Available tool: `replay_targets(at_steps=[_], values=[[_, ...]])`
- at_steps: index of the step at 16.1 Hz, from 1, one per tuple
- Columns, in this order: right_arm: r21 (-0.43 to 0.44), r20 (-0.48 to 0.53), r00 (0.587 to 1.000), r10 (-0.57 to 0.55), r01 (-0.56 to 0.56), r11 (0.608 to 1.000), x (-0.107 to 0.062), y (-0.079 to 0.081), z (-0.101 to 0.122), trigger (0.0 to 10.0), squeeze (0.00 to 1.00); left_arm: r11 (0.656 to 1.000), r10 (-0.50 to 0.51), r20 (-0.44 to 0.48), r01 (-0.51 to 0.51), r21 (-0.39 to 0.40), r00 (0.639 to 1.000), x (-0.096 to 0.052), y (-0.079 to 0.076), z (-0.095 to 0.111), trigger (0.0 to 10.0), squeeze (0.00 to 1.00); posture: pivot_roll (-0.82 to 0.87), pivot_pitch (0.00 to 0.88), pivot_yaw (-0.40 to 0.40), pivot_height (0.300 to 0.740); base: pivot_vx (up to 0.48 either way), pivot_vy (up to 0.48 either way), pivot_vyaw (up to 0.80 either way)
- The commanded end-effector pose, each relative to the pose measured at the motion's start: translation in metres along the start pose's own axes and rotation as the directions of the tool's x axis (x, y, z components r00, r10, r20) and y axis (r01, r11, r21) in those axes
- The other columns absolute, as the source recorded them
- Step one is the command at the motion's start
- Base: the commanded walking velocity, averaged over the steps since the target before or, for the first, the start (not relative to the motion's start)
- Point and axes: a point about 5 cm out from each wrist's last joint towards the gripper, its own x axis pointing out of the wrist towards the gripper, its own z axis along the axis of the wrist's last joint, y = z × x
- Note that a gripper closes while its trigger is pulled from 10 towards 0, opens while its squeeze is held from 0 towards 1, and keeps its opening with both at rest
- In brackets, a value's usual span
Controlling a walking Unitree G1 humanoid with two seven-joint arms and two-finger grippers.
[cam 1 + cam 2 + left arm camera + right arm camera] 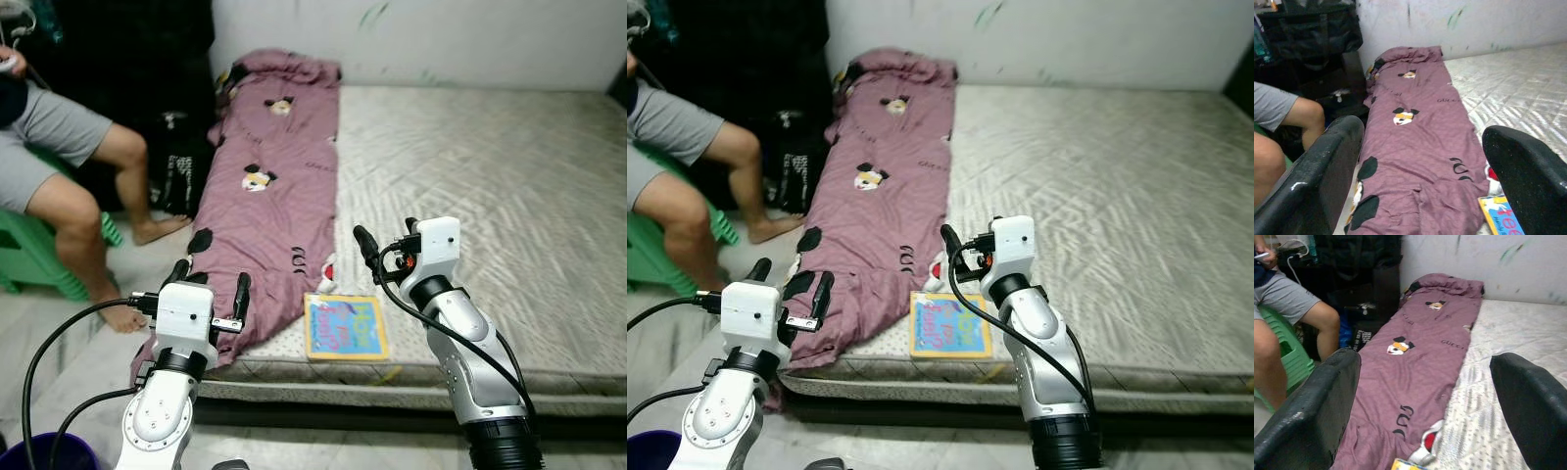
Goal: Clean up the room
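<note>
Two grippers hang before you with fingers spread and empty: left gripper (209, 282) at lower left, right gripper (387, 238) at center. Your picture book (344, 327) lies on the mattress (490, 176) edge just below the right gripper, beside the purple blanket (269, 186).

left arm raised, bent at elbow | left pincer (209, 284) fingers apart, holding nothing | right arm raised equally high, forearm upright | right pincer (384, 240) fingers apart, holding nothing, pointing forward

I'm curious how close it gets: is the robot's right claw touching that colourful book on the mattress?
Apart. In the left eye view the right gripper hangs open above the book, with bare mattress between them.
</note>
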Motion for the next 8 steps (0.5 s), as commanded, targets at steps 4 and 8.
replay_targets(at_steps=[4,8], values=[[0.002,-0.007,1.0,0.01,-0.01,1.0,0.0028,0.0016,-0.0005,10.0,0.0,1.0,0.002,-0.008,-0.002,0.01,1.0,0.0003,0.0019,-0.0013,10.0,0.0,-0.03,0.0,-0.001,0.74,0.222,0.0,0.0],[0.006,-0.008,1.0,0.01,-0.01,1.0,0.0031,0.002,-0.001,10.0,0.0,0.999,0.018,-0.024,-0.017,0.029,1.0,0.0007,0.0035,-0.0036,10.0,0.0,-0.03,0.0,0.0,0.74,0.0,0.0,0.0]])
